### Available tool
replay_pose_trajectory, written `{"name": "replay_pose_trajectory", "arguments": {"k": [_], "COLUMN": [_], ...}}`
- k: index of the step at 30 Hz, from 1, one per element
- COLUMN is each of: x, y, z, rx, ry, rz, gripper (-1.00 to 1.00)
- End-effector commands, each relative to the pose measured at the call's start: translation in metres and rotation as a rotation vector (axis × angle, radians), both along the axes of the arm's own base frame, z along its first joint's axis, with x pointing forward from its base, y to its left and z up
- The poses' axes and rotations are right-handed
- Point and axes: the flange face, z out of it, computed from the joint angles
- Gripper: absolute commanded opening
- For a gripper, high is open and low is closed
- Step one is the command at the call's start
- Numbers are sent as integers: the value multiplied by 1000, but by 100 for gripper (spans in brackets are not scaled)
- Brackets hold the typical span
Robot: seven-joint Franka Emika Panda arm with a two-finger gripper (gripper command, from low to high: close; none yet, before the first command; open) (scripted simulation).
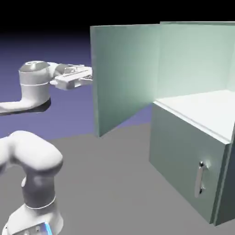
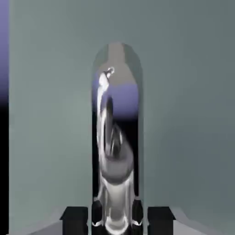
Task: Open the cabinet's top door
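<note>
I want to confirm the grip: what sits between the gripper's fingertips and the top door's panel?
In the hand view, the top door's silver bar handle runs between the fingertips of the gripper, shut on it, with the pale panel behind.

A flat grey table (image 1: pixel 110 179) carries everything in the exterior view. The cabinet (image 1: pixel 193 151) stands directly on it, a pale grey-green box whose foot meets the grey surface along a slanting line. To the left of the cabinet, the robot's white base (image 1: pixel 34 215) also rests on the table. Between the cabinet and that base the grey surface lies bare. Behind the cabinet's swung-out top door (image 1: pixel 124 78), the table's far edge meets the blue-violet backdrop (image 1: pixel 55 50).
</note>
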Motion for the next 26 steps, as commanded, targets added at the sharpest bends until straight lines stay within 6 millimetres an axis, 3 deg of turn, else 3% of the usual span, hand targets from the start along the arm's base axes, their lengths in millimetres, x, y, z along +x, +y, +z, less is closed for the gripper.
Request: {"name": "replay_pose_trajectory", "arguments": {"k": [1, 14, 26], "x": [-2, -10, 7], "y": [9, 141, 230], "z": [0, 0, 0], "rx": [0, 0, 0], "ry": [0, 0, 0], "rz": [-20, -322, -528], "gripper": [-100, -100, -100]}}
